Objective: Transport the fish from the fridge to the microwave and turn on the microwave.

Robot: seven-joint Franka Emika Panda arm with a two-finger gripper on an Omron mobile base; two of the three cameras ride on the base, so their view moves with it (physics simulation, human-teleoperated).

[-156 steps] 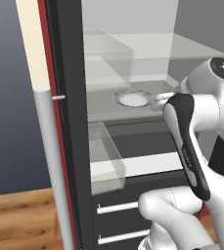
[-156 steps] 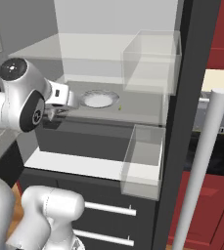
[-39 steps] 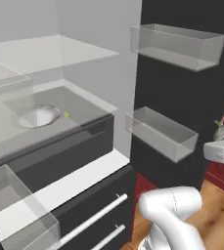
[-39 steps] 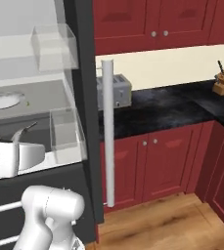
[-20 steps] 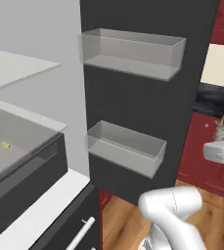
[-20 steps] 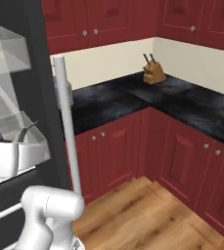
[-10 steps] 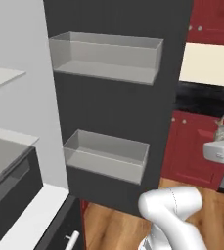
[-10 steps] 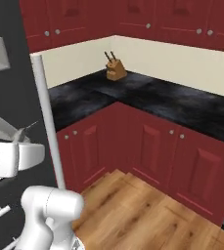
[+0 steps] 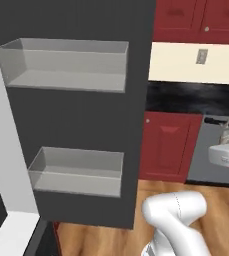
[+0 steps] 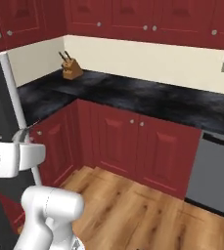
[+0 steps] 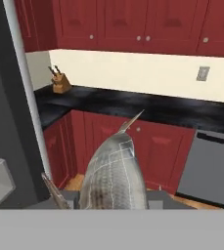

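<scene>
Gripper [image 11: 112, 200] closed on the fish [image 11: 114, 171], held between the fingers, tail pointing ahead toward the black counter [image 11: 147, 106]; fridge [image 11: 6, 122] handle alongside.

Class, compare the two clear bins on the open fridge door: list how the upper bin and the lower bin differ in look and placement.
The upper bin sits high on the fridge door, while the lower bin hangs beneath it. The upper bin looks wider, reaching further left than the lower bin. Both are clear, box-shaped and empty.
</scene>
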